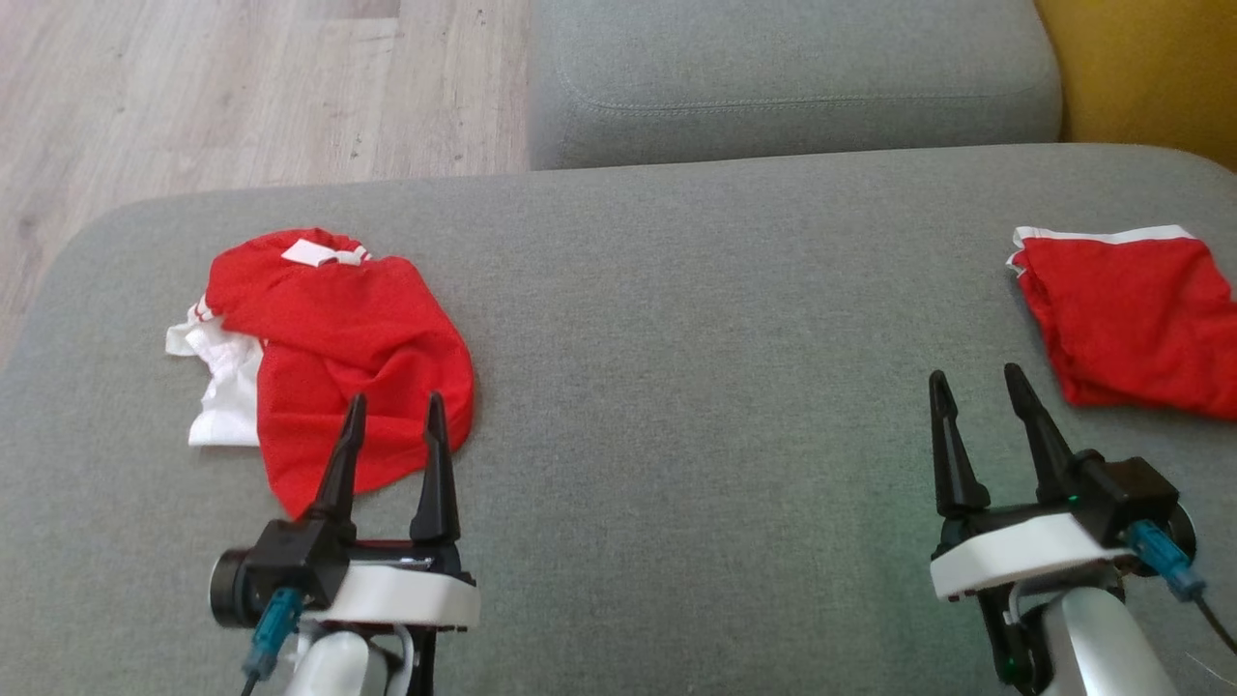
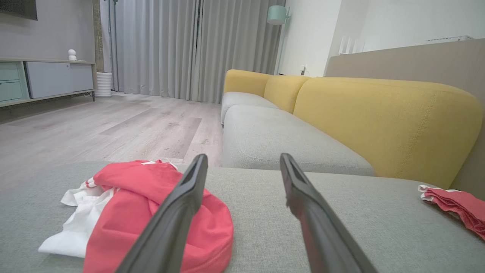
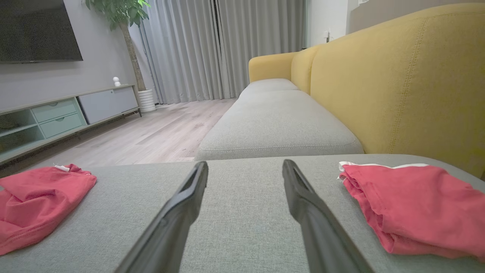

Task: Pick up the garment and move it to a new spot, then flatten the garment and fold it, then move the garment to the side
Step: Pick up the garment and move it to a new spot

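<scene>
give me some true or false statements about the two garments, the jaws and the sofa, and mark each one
1. The crumpled red and white garment lies on the left part of the grey sofa seat. True.
2. The red garment with a white edge lies on the wooden floor. False: it lies on the same seat, at the right.
3. Both pairs of jaws stand open and hold nothing. True.
4. The sofa's backrest is blue. False: it is yellow.
</scene>
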